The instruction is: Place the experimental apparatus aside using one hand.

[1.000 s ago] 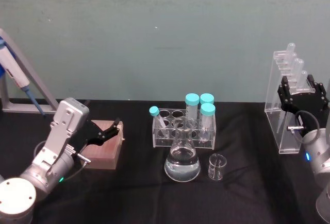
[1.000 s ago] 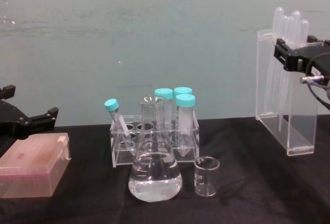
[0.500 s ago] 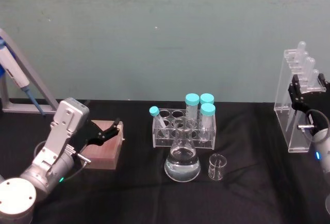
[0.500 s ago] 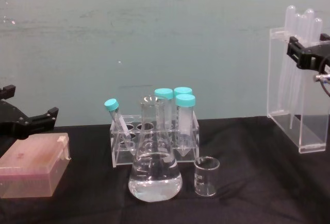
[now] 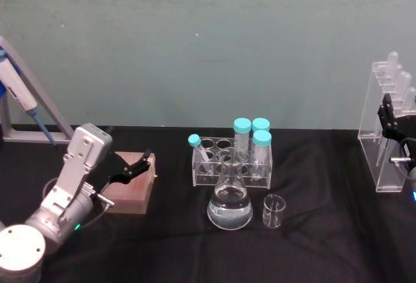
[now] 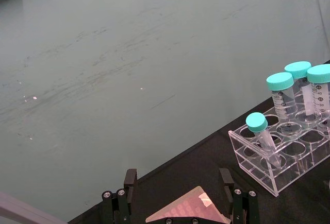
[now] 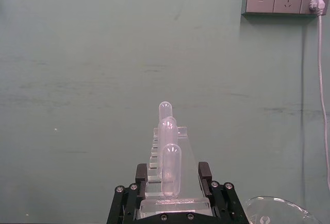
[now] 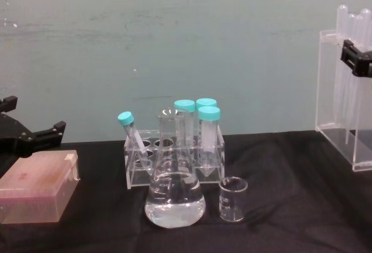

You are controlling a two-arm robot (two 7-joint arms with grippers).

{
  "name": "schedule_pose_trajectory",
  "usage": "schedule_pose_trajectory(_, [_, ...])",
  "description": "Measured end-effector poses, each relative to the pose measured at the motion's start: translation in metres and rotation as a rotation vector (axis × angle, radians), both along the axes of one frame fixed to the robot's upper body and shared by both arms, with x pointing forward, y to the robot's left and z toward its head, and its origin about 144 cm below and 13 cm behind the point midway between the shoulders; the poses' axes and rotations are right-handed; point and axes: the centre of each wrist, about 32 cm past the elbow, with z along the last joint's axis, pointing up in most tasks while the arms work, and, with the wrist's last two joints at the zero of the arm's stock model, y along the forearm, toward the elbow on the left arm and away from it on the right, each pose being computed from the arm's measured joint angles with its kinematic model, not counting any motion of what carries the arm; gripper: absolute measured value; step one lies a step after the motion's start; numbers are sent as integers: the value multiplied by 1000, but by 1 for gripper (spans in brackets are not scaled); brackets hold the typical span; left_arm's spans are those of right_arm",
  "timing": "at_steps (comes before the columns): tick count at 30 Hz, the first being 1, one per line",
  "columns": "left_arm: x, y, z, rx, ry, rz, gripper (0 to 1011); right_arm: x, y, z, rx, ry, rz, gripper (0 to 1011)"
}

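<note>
Acrylic stand [image 5: 376, 159] stands at the surface's [image 5: 312, 244] far right, clamped by the right tool [image 5: 396, 117]; left tool [image 5: 138, 166] gapes idle, far left. Chest view: black fingers [image 8: 356, 60] pinch the stand's top. Right wrist view: stand wedged between both jaws.

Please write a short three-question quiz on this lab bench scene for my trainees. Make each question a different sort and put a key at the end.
1. True or false: the right gripper is shut on the clear stand.
2. What stands on the table just to the right of the flask? A) a small beaker B) a pink box C) a blue pipette
3. Fill in the number: the rack holds ___ teal-capped tubes.
Key: 1 true; 2 A; 3 four.
</note>
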Motion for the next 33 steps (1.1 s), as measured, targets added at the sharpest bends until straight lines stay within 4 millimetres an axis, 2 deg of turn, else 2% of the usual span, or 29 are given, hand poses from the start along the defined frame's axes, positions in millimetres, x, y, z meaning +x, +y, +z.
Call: schedule_pose_trajectory(33, [0, 0, 0, 0, 0, 0, 1000, -2, -41, -7, -14, 10, -28, 609])
